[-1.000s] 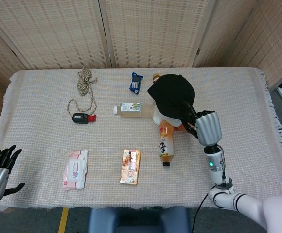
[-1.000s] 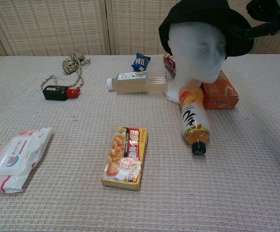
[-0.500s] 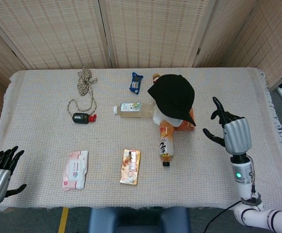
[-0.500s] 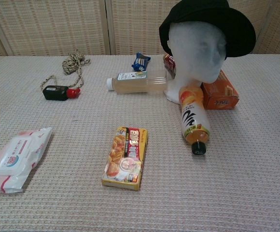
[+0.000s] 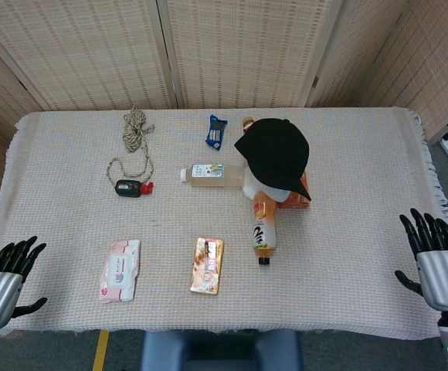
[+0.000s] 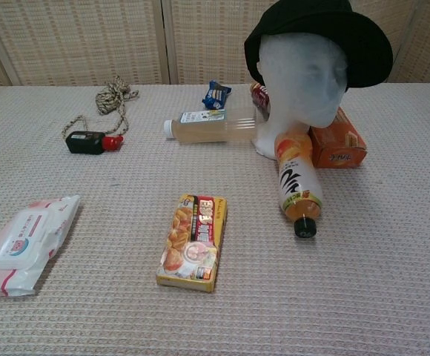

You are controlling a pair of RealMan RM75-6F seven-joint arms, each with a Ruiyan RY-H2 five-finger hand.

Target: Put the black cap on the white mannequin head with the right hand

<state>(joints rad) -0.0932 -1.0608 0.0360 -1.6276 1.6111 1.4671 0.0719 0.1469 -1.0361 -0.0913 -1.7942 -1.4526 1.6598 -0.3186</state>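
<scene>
Woven cloth on table (image 5: 347, 255), wicker screens (image 5: 239, 50) behind. Black cap (image 6: 326, 33) sits on white mannequin head (image 6: 304, 81), mid-table w/ orange bottle (image 6: 296, 182) touching its base. Head view only: left hand (image 5: 4, 282) & right hand (image 5: 436, 259) off near corners, far from mannequin, fingers spread, holding nothing.

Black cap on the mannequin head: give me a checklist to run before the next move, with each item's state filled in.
1. Black cap sits on the white mannequin head: ok, it covers the crown in both views.
2. Right hand free of the cap: ok, it is at the table's near right edge, fingers spread, holding nothing.
3. Left hand out of the way: ok, it is at the near left edge, fingers apart.
4. Mannequin head upright: ok in the chest view.
5. Cap seated evenly at the back: cannot tell, that side is hidden.
6. Orange bottle lying against the head's base: yes, it touches.
</scene>
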